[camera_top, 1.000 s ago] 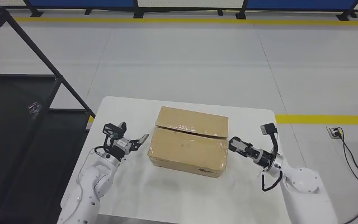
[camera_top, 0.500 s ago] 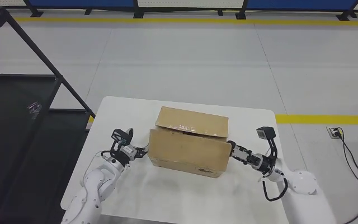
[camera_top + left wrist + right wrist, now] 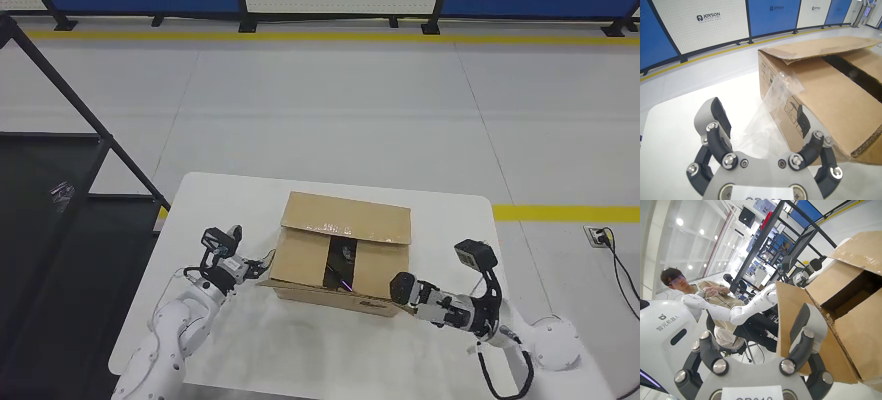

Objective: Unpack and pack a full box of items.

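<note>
A brown cardboard box (image 3: 340, 262) stands in the middle of the white table (image 3: 300, 345). Its top flaps are parted, and a dark gap (image 3: 340, 268) shows some items inside. My left gripper (image 3: 262, 266) is open at the box's left end. In the left wrist view the left gripper (image 3: 762, 119) has a loose strip of clear tape (image 3: 780, 91) hanging off the box (image 3: 829, 98) between its fingers. My right gripper (image 3: 400, 288) is at the box's front right corner, open. In the right wrist view a raised cardboard flap (image 3: 787, 313) stands beside one of its fingers (image 3: 802, 321).
A black metal frame (image 3: 90, 150) stands left of the table, close to its back left corner. There is bare tabletop in front of the box and a narrower strip behind it. The table's right edge (image 3: 497, 250) lies near my right arm.
The box's top has opened, and a dark gap now shows between the flaps. My right gripper moved from the box's right end to its front right corner. My left gripper moved closer to the left end.
</note>
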Tool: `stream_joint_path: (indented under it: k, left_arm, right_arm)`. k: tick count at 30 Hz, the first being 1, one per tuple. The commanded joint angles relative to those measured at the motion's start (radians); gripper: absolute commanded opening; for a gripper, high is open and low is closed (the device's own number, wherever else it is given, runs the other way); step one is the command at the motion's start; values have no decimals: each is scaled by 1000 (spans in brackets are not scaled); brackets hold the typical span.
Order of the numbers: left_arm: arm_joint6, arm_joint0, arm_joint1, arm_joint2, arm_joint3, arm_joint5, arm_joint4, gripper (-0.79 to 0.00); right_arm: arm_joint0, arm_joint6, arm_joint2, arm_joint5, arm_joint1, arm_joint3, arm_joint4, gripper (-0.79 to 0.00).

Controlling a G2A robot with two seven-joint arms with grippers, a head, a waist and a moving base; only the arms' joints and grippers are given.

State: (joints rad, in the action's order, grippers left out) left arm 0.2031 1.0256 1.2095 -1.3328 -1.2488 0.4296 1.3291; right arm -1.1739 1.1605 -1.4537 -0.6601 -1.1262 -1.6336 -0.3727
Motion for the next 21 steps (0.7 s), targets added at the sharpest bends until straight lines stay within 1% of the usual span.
stream_joint_path:
  k: [1, 5, 10, 12, 14, 17, 21]
  left_arm:
    - [9, 8, -2, -13, -14, 7, -19, 0]
    - [24, 34, -11, -41, -55, 68, -35, 0]
    - [25, 70, -29, -71, -108, 220, -23, 0]
    - [30, 83, -36, -81, -125, 273, -4, 0]
    - [34, 96, -45, -93, -139, 320, 33, 0]
    - [46, 114, -57, -106, -153, 369, 96, 0]
    - [68, 138, -68, -106, -173, 380, 196, 0]
  right_arm:
    - [-13, -19, 17, -19, 20, -16, 35, 0]
    - [-37, -93, 70, -93, 66, -35, 146, 0]
    - [-56, -229, 156, -229, 122, -32, 338, 0]
    - [-54, -262, 183, -262, 142, -16, 387, 0]
    - [-47, -274, 206, -274, 157, -5, 419, 0]
    - [-28, -261, 232, -261, 166, 18, 397, 0]
    - [19, -251, 270, -192, 162, 42, 280, 0]
